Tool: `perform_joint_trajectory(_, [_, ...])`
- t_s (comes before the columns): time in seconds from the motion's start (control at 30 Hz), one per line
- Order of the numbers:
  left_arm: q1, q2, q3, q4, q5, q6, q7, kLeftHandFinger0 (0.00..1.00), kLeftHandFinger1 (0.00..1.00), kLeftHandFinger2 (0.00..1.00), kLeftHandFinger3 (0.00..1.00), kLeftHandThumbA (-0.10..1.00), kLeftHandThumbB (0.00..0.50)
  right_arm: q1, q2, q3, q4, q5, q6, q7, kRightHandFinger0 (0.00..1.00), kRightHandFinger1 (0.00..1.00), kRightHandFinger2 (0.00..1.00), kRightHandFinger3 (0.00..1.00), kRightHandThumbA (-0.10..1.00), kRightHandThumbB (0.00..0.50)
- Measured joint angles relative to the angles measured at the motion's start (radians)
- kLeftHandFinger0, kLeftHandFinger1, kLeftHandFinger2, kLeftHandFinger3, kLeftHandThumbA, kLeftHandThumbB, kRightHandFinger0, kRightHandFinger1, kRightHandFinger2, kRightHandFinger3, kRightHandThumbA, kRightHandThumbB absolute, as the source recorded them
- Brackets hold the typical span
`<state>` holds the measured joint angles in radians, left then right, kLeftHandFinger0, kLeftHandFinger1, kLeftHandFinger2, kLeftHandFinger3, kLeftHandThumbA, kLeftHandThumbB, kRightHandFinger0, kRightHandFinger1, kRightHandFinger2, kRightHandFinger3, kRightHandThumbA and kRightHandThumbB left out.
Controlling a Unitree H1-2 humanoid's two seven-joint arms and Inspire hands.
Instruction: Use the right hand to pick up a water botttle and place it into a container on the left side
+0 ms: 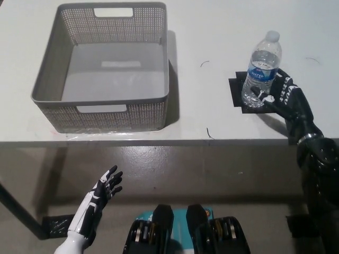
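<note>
On the white table point(212, 32), a grey woven-pattern basket point(42, 90) sits empty at the left. At the right, a clear water bottle point(261, 71) stands upright on a black tape square point(237, 96). The black right hand point(283, 95) touches the bottle's lower part, fingers spread beside it, not clasped. Below the table's near edge, the white left hand point(103, 191) rests with fingers apart.

Basket point(100, 103) on the table point(212, 32) at left, bottle point(260, 71) upright on a tape patch point(237, 98) well apart to its right, right hand point(283, 95) just beside the bottle, left hand point(103, 189) below the table's front edge.
</note>
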<state>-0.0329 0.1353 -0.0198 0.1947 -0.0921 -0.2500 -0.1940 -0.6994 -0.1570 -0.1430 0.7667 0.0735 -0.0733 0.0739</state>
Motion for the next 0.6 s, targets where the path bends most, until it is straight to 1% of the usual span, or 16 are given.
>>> perform_joint_trajectory(0.03, [0.0,0.0,0.0,0.0,0.0,0.0,0.0,1.0,1.0,1.0,1.0,1.0,0.171,-0.006,0.0,0.0,0.011,0.0,0.0,-0.001,1.0,1.0,1.0,1.0,1.0,0.453])
perform_joint_trajectory(0.07, [0.0,0.0,0.0,0.0,0.0,0.0,-0.001,1.0,1.0,1.0,1.0,1.0,0.172,-0.02,0.0,0.0,0.043,0.0,-0.006,-0.003,1.0,1.0,1.0,1.0,1.0,0.492])
perform_joint_trajectory(0.13, [0.0,0.0,0.0,0.0,0.001,0.0,-0.001,1.0,1.0,1.0,1.0,1.0,0.171,-0.046,0.0,0.0,0.096,0.001,-0.017,-0.002,1.0,1.0,1.0,1.0,1.0,0.5])
perform_joint_trajectory(0.27, [0.0,0.001,-0.001,0.0,0.001,0.0,-0.002,1.0,1.0,1.0,1.0,1.0,0.174,-0.133,-0.001,0.014,0.221,-0.006,-0.03,-0.01,1.0,1.0,1.0,1.0,1.0,0.5])
perform_joint_trajectory(0.3, [0.0,0.001,-0.001,0.0,0.001,0.0,-0.002,1.0,1.0,1.0,1.0,1.0,0.174,-0.158,-0.001,0.024,0.256,-0.012,-0.03,-0.017,1.0,1.0,1.0,1.0,0.9,0.497])
perform_joint_trajectory(0.33, [0.0,0.001,-0.001,0.0,0.0,0.0,-0.002,1.0,1.0,1.0,1.0,1.0,0.175,-0.184,-0.001,0.031,0.291,-0.016,-0.032,-0.023,1.0,1.0,1.0,1.0,0.85,0.499])
perform_joint_trajectory(0.37, [-0.001,0.0,-0.002,0.0,0.0,0.0,-0.003,1.0,1.0,1.0,1.0,1.0,0.176,-0.217,-0.001,0.036,0.338,-0.018,-0.036,-0.033,1.0,1.0,1.0,1.0,0.65,0.5])
perform_joint_trajectory(0.4, [-0.001,0.0,-0.002,0.001,0.0,0.0,-0.003,1.0,1.0,1.0,1.0,1.0,0.17,-0.232,0.0,0.037,0.357,-0.019,-0.038,-0.04,0.62,0.64,0.77,1.0,0.43,0.477])
perform_joint_trajectory(0.43, [-0.001,0.001,-0.002,0.001,0.0,0.0,-0.003,1.0,1.0,1.0,1.0,1.0,0.167,-0.273,0.001,0.043,0.409,-0.025,-0.047,-0.07,0.07,0.19,0.36,0.46,0.08,0.376])
perform_joint_trajectory(0.47, [-0.001,0.0,-0.003,0.001,0.0,0.001,-0.003,1.0,1.0,1.0,1.0,1.0,0.161,-0.293,0.003,0.046,0.427,-0.029,-0.05,-0.087,0.0,0.03,0.24,0.18,-0.09,0.282])
perform_joint_trajectory(0.5, [-0.001,0.0,-0.003,0.001,0.0,0.001,-0.002,1.0,1.0,1.0,1.0,1.0,0.161,-0.314,0.005,0.049,0.45,-0.036,-0.053,-0.111,0.0,0.03,0.28,0.17,-0.1,0.279])
perform_joint_trajectory(0.53, [-0.001,0.0,-0.003,0.001,0.0,0.002,-0.002,1.0,1.0,1.0,1.0,1.0,0.163,-0.328,0.007,0.051,0.464,-0.039,-0.055,-0.127,0.0,0.02,0.35,0.21,-0.1,0.192])
perform_joint_trajectory(0.57, [-0.001,0.0,-0.003,0.001,0.0,0.002,-0.003,1.0,1.0,1.0,1.0,1.0,0.171,-0.347,0.011,0.054,0.482,-0.043,-0.06,-0.151,0.0,0.04,0.42,0.32,-0.1,0.154])
perform_joint_trajectory(0.6, [-0.001,0.0,-0.004,0.001,0.0,0.002,-0.003,1.0,1.0,1.0,1.0,1.0,0.166,-0.36,0.015,0.056,0.497,-0.047,-0.062,-0.172,0.0,0.06,0.46,0.39,-0.1,0.141])
